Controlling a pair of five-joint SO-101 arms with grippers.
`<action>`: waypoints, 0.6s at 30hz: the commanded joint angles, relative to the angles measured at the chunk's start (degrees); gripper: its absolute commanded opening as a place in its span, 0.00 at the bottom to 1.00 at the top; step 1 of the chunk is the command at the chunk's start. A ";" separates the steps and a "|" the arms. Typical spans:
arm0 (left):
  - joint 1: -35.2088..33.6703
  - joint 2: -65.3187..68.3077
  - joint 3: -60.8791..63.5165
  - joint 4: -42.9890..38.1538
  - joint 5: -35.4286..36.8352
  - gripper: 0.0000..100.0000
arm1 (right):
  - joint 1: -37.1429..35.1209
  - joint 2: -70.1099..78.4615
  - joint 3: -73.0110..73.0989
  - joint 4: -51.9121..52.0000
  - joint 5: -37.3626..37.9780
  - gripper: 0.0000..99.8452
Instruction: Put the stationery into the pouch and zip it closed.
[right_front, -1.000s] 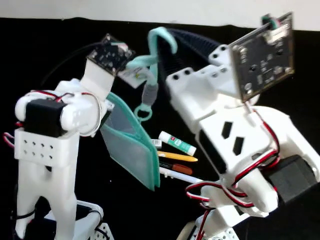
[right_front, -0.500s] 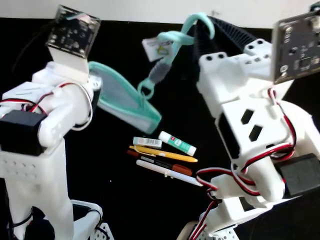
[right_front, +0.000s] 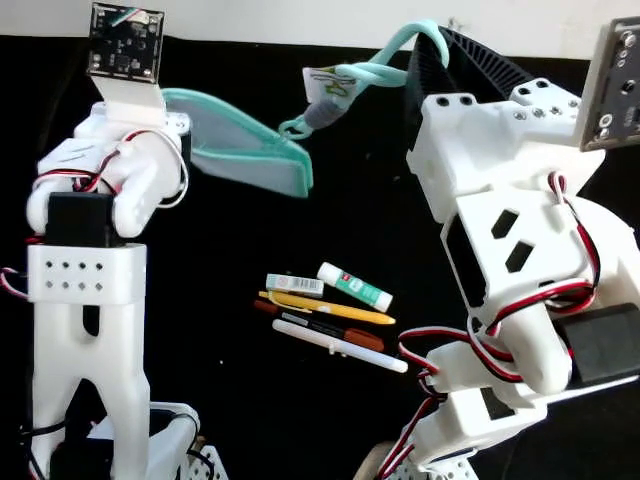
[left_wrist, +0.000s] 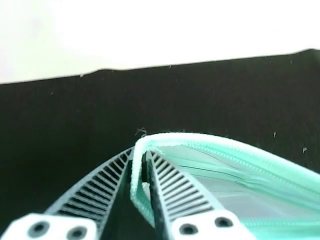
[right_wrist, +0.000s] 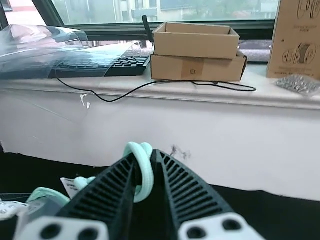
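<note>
- High view: the pouch (right_front: 245, 155) is held in the air, well above the stationery on the tabletop (right_front: 200, 330).
- One corner of its rim is pinched in the left pincer (left_wrist: 143, 156); the strap (right_wrist: 142, 170) at the far end is clamped in the right pincer (right_wrist: 146, 155).
- Whether the zip is open cannot be told.
- The step in hand is judged to be setting the pouch up for loading. Both grips are best kept firm, with the strap only lightly tensioned so that the rim is not torn loose.
- The mouth should be turned upward and brought down near the items, since little can be loaded from this height.
- A glue stick (right_front: 354, 287), an eraser (right_front: 294, 285) and three pens (right_front: 325, 310) are grouped close together, some touching. A clean single pick is likely to be awkward.
- The tabletop is covered in matte black.
- Behind it a white wall is seen below a sill, on which two boxes (right_wrist: 195, 52), a keyboard (right_wrist: 107, 62) and a cable (right_wrist: 125, 90) are laid before a window (right_wrist: 165, 10).
</note>
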 joint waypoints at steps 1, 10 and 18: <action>-1.10 -0.22 1.80 -4.66 3.43 0.01 | 1.45 2.86 -4.62 0.31 -2.20 0.01; -3.82 -0.22 11.30 -10.46 9.85 0.01 | 5.49 9.98 -4.62 0.40 -5.71 0.01; -5.23 -0.75 18.15 -6.24 10.73 0.01 | 5.32 12.79 -4.62 0.48 -5.71 0.01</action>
